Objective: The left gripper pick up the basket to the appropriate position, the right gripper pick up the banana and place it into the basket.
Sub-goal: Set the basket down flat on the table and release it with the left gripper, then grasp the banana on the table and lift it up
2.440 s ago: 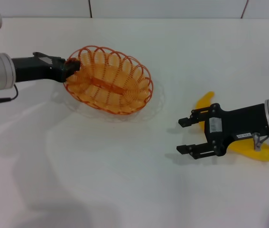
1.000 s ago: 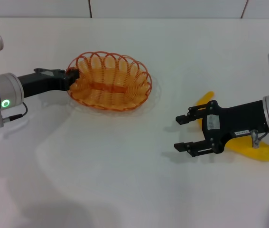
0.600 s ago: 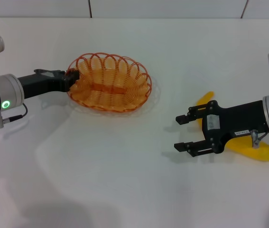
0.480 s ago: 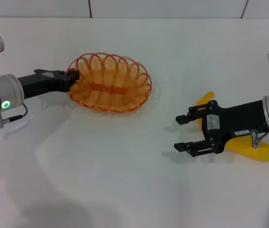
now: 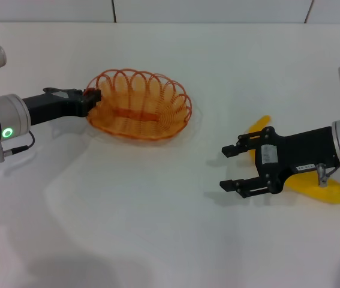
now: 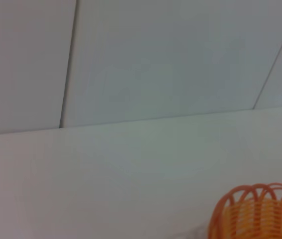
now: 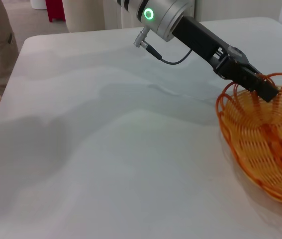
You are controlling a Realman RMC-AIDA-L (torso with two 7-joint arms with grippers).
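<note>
Left gripper (image 5: 92, 98) clamped on near-left rim of orange wire basket (image 5: 140, 105); basket sits on white table (image 5: 158, 240), left of centre. Basket likely light, springy, so rim hold suits.

Right of basket: right gripper (image 5: 232, 167) spread wide, holding nothing, above banana (image 5: 328, 191). Banana probably smooth, bruisable, best taken mid-length across curve.

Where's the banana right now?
In the head view, the banana lies on the white table at the robot's right, mostly hidden under the open right tool, well apart from the basket.
</note>
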